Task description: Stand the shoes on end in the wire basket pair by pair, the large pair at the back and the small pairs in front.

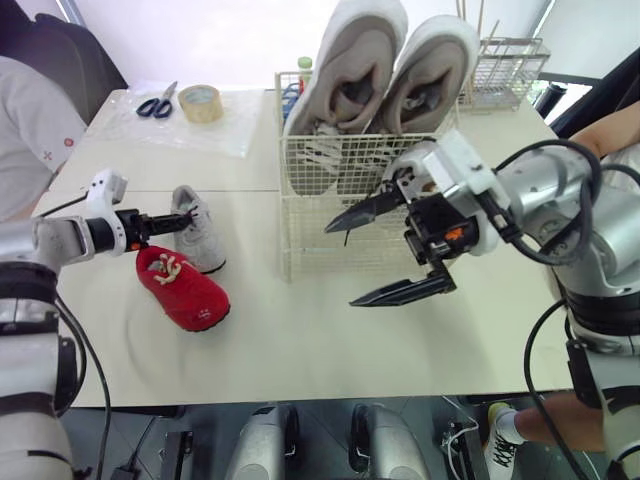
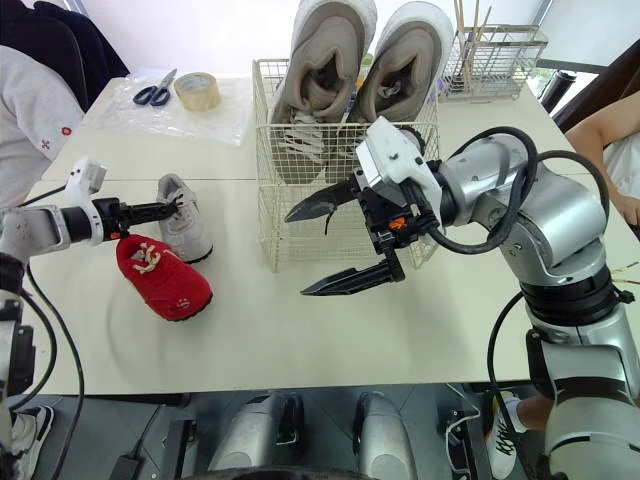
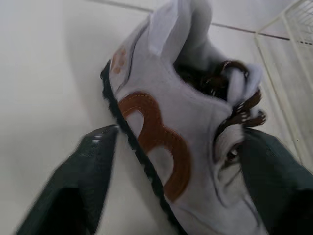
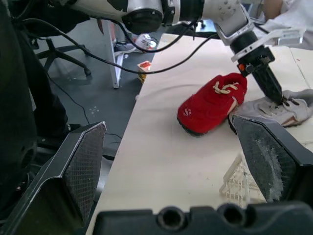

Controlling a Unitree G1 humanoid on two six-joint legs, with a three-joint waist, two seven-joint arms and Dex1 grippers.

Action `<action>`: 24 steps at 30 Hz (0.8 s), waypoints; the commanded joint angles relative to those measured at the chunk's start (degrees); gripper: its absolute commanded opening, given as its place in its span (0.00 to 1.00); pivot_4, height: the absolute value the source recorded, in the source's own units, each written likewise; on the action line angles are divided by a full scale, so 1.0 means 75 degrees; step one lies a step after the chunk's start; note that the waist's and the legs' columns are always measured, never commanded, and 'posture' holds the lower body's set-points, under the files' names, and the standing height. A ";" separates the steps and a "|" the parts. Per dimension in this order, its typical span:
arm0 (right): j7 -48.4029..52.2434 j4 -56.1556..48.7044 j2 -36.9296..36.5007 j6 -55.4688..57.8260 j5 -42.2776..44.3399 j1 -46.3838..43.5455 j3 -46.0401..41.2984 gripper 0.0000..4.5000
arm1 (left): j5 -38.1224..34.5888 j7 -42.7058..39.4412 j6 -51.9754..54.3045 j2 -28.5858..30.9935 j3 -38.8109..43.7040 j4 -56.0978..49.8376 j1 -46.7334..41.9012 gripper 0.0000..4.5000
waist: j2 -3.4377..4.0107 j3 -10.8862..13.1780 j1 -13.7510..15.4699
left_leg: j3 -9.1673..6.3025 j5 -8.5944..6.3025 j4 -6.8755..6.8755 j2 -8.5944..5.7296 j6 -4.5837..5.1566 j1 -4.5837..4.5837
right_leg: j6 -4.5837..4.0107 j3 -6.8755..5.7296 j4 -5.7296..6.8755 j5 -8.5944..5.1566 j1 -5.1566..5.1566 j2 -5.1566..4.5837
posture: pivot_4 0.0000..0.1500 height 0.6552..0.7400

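Big pair (image 1: pixel 380 70) is standing on end at the back of the wire basket (image 1: pixel 300 240). The small grey shoe (image 1: pixel 205 250) and red shoe (image 1: pixel 182 288) are out on the desk (image 1: pixel 330 340) beside it. Left gripper (image 1: pixel 185 218) fingers are closing on the grey one, and the right gripper (image 1: pixel 385 250) has its fingers spread wide. Small pairs not in yet imo.

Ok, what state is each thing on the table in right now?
Wire basket: front empty.
Large shoes: on end at the wire basket's back.
Grey shoe: sole down on the table, left gripper at it.
Red shoe: loose on the table.
Right gripper: fingers open, empty.
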 commanded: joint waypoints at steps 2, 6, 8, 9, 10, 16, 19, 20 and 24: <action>-0.0237 -0.0291 -0.0227 0.0077 0.0158 0.0008 -0.0432 1.00 | 0.0732 -0.0350 -0.0529 -0.0180 0.0152 0.0807 -0.0555 0.37 | -0.0001 0.0001 -0.0007 | -0.0001 0.0000 0.0000 0.0002 0.0001 0.0000 | 0.0000 0.0000 0.0002 0.0000 -0.0001 0.0000 | 1.00 0.97; -0.0399 -0.0297 -0.0314 0.0119 0.0146 0.0048 -0.0494 1.00 | 0.0778 -0.0242 -0.0821 -0.0180 0.0773 0.1176 -0.0925 0.11 | -0.0005 0.0003 0.0002 | -0.0005 0.0000 0.0003 0.0003 0.0002 -0.0001 | 0.0000 0.0000 0.0005 0.0000 -0.0003 -0.0001 | 1.00 0.97; -0.0478 -0.0276 -0.0361 0.0126 0.0112 0.0070 -0.0517 1.00 | 0.0698 -0.0049 -0.1058 -0.0084 0.1241 0.1165 -0.1026 0.11 | -0.0026 0.0010 -0.0011 | -0.0007 0.0000 0.0005 0.0004 0.0003 -0.0006 | 0.0000 -0.0001 0.0005 0.0000 -0.0005 -0.0002 | 1.00 0.97; -0.0548 -0.0256 -0.0375 0.0134 0.0097 0.0080 -0.0544 1.00 | 0.0656 0.0123 -0.1217 -0.0033 0.1494 0.1052 -0.1063 0.11 | -0.0028 0.0010 -0.0011 | -0.0009 0.0000 0.0005 0.0005 0.0003 -0.0009 | 0.0001 -0.0001 0.0005 0.0000 -0.0008 -0.0003 | 1.00 0.97; -0.0606 -0.0220 -0.0391 0.0135 0.0087 0.0090 -0.0581 1.00 | 0.0616 0.0292 -0.1362 -0.0007 0.1733 0.0872 -0.1082 0.11 | -0.0033 0.0011 -0.0012 | -0.0010 0.0000 0.0005 0.0005 0.0003 -0.0010 | 0.0001 -0.0001 0.0005 0.0000 -0.0008 -0.0004 | 1.00 0.97; -0.1113 0.0007 -0.0462 0.0353 0.0124 0.0093 -0.0946 1.00 | 0.0210 0.1778 -0.1666 -0.0400 0.3101 -0.2982 -0.0170 0.11 | -0.0060 0.0021 -0.0019 | -0.0013 0.0000 0.0007 0.0003 0.0004 -0.0016 | 0.0001 -0.0001 0.0004 0.0002 -0.0008 -0.0010 | 1.00 0.97; -0.1470 0.0186 -0.0505 0.0664 0.0212 -0.0041 -0.1161 1.00 | -0.0191 0.3011 -0.1495 -0.1240 0.3467 -0.6841 0.0859 0.11 | -0.0059 0.0021 0.0004 | -0.0014 0.0000 0.0009 -0.0001 0.0004 -0.0009 | 0.0002 0.0006 0.0002 0.0003 0.0002 -0.0021 | 1.00 0.97; -0.1501 0.0302 -0.0523 0.0688 0.0179 -0.0107 -0.1165 1.00 | -0.0204 0.3342 -0.1441 -0.1489 0.3386 -0.7712 0.1076 0.11 | -0.0063 0.0021 0.0019 | -0.0021 -0.0001 0.0009 -0.0001 0.0004 -0.0005 | 0.0002 0.0004 -0.0011 0.0003 0.0012 -0.0028 | 1.00 0.97; -0.1368 0.0866 -0.0625 0.0560 -0.0152 -0.0478 -0.0911 1.00 | 0.0145 0.4456 -0.1447 -0.2255 0.2949 -0.9503 0.1405 0.11 | -0.0062 0.0021 -0.0004 | -0.0033 -0.0001 0.0013 -0.0006 0.0003 0.0008 | 0.0002 -0.0001 -0.0006 0.0005 0.0031 -0.0034 | 1.00 0.97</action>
